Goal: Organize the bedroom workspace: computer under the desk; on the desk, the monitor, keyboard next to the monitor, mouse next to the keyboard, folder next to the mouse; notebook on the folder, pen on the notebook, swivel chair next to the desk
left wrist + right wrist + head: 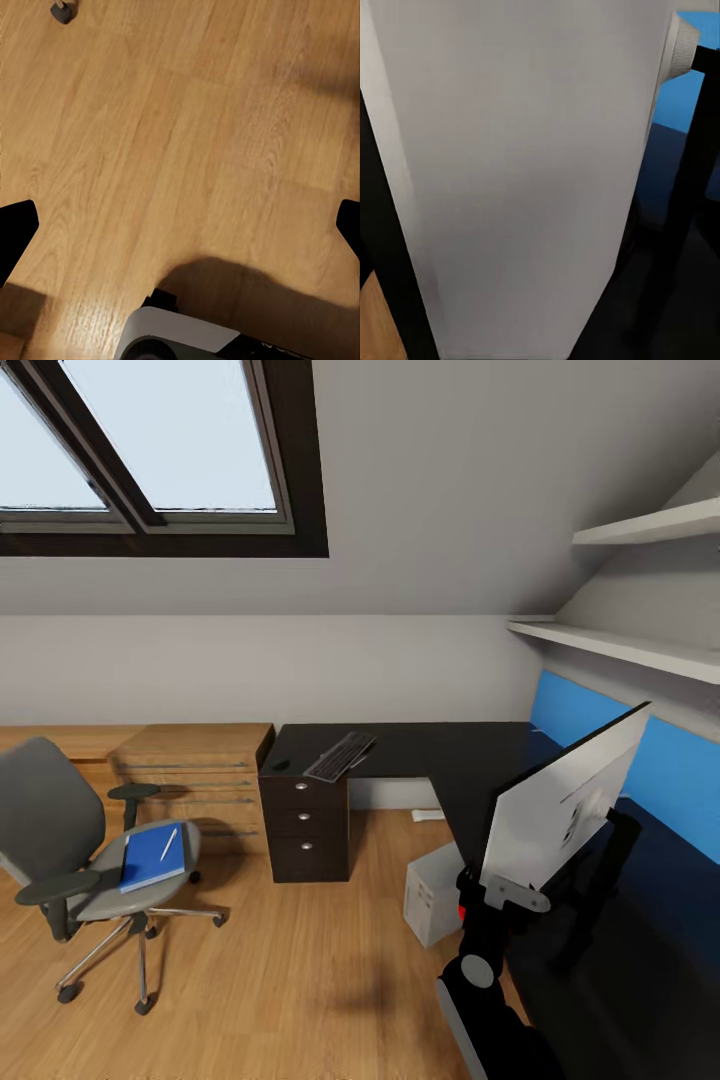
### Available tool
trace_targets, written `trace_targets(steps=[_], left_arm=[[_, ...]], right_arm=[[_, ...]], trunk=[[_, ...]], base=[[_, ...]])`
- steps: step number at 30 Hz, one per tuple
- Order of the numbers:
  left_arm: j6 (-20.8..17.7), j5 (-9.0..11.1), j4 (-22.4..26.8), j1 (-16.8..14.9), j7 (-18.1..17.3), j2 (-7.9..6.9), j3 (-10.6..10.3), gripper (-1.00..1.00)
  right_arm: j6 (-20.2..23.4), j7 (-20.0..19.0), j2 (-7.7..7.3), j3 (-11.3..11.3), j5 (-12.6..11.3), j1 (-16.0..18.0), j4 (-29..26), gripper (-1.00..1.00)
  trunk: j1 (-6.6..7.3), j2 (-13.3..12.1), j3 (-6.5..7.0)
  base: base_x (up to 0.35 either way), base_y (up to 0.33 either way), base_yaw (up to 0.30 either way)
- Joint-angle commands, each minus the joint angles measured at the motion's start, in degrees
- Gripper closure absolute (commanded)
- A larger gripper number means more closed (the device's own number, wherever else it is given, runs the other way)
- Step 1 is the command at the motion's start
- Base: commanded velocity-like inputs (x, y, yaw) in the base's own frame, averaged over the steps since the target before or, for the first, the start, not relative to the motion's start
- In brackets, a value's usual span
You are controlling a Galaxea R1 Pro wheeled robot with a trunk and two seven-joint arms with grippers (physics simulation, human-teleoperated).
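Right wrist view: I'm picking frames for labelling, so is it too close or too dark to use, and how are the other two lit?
Right wrist view: the monitor looms close as a soft, featureless pale surface. Head view: evenly lit, sharp, faint shadow under the swivel chair. Left wrist view: a dark shadow patch on the floor.

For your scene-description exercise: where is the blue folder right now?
In the head view, the blue folder lies on the seat of the swivel chair at the lower left, a pen on it, left of the desk's drawers.
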State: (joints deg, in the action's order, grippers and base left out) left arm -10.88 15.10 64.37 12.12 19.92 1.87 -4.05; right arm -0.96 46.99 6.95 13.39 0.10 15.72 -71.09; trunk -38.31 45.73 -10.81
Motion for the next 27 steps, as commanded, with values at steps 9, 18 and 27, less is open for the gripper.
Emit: trace_targets(steps=[9,18,27], left_arm=[[-0.3,0.5,0.1,0.0,0.4,-0.02,-0.1,-1.0],[-0.3,0.5,0.1,0.0,0.4,-0.02,-0.1,-1.0],[-0.3,0.5,0.1,0.0,0.4,-0.02,-0.1,-1.0]], right_arm=[[-0.2,0.2,0.03,0.1,0.0,0.0,0.1,-1.0],[-0.2,0.0,0.0,0.1,0.0,0.0,0.1,-1.0],[-0.2,0.0,0.0,0.1,0.0,0.0,0.1,-1.0]], trunk=[[0.0,0.1,-0.07],[0.0,0.1,-0.07],[0.0,0.1,-0.07]], base=[[-0.151,0.0,0.0],[-0.137,0.0,0.0],[-0.007,0.0,0.0]])
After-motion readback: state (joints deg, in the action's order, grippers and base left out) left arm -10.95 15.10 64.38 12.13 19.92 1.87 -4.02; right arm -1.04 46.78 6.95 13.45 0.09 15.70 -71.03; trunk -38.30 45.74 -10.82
